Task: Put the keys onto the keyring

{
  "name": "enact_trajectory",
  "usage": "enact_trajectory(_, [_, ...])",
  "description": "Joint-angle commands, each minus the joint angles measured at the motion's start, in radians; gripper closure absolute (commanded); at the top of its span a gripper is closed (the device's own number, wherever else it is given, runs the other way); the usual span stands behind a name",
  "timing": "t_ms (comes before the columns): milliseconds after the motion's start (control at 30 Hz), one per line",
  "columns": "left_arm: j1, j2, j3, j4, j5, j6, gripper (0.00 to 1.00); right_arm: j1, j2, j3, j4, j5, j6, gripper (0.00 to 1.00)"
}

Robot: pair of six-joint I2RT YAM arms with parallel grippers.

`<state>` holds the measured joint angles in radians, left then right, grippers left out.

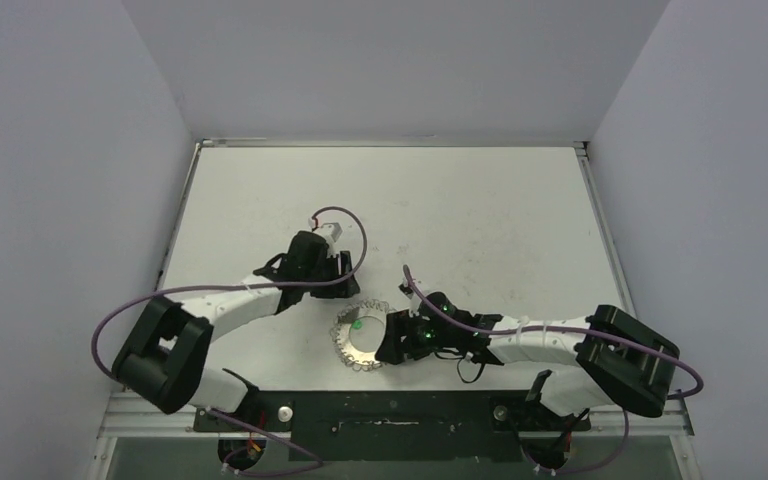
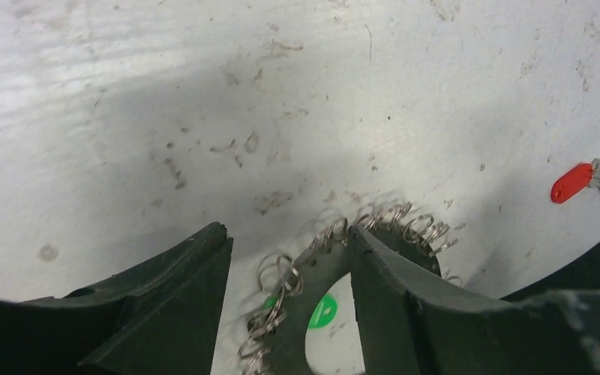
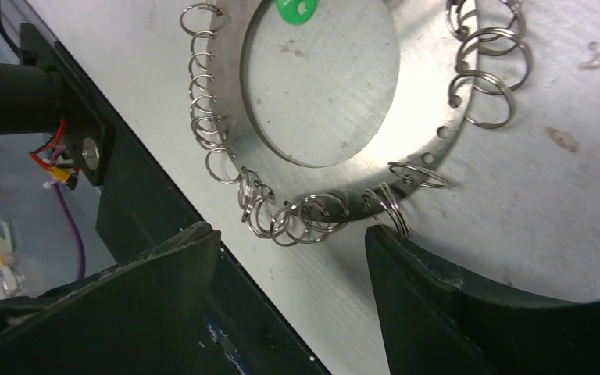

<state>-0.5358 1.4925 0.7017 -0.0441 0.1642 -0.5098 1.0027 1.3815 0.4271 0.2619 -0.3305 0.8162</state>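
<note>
The keyring (image 1: 360, 337), a flat silver ring fringed with wire loops, lies near the table's front edge between both arms. A green tag (image 1: 357, 323) shows at the far edge of its hole. My left gripper (image 2: 289, 238) is open over the ring's far rim (image 2: 336, 258), its right finger covering part of the band; the green tag (image 2: 323, 310) shows through the hole. The red-tagged key (image 2: 572, 183) lies apart on the table to the right. My right gripper (image 3: 293, 242) is open at the keyring's (image 3: 430, 117) right rim, its right fingertip (image 3: 391, 234) against a wire loop.
The white table (image 1: 460, 220) is scuffed and walled in by grey panels on three sides. A black mounting strip (image 3: 148, 211) with wires runs along the near edge, close behind my right gripper's left finger.
</note>
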Motion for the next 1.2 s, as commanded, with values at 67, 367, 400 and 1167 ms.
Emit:
enact_trajectory(67, [-0.001, -0.328, -0.157, -0.036, -0.109, 0.011, 0.45, -0.01, -0.07, 0.089, -0.214, 0.114, -0.136, 0.3])
enact_trajectory(367, [0.0, -0.703, -0.373, -0.141, -0.062, -0.214, 0.53, -0.139, -0.046, 0.182, -0.325, 0.085, -0.251, 0.33])
enact_trajectory(400, [0.0, -0.731, -0.395, -0.14, -0.047, -0.243, 0.54, -0.138, -0.042, 0.196, -0.335, 0.087, -0.271, 0.34])
enact_trajectory(1167, [-0.001, -0.304, -0.327, 0.201, 0.114, -0.139, 0.77, -0.065, 0.1, 0.207, -0.343, 0.055, -0.241, 0.68])
